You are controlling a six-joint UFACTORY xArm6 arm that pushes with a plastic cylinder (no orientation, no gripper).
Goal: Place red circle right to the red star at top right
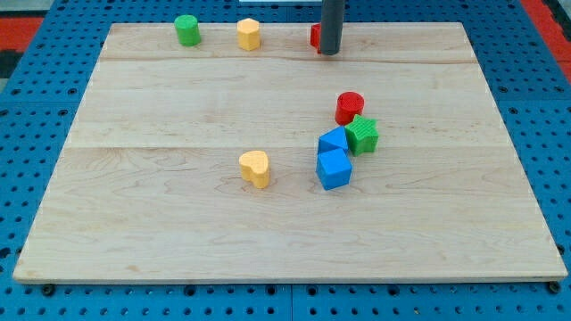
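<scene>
The red circle (350, 107) sits right of the board's centre, touching the green star (362, 135) below it. The red star (316, 37) is near the view's top edge, mostly hidden behind my rod. My tip (331, 53) rests at the red star's right side, well above the red circle. Only a red sliver of the star shows left of the rod.
Two blue blocks (334, 141) (334, 168) sit together left of and below the green star. A yellow heart (255, 168) lies near the centre. A green cylinder (187, 30) and a yellow hexagon (249, 34) stand at the view's top left. The wooden board (161, 223) ends in blue pegboard.
</scene>
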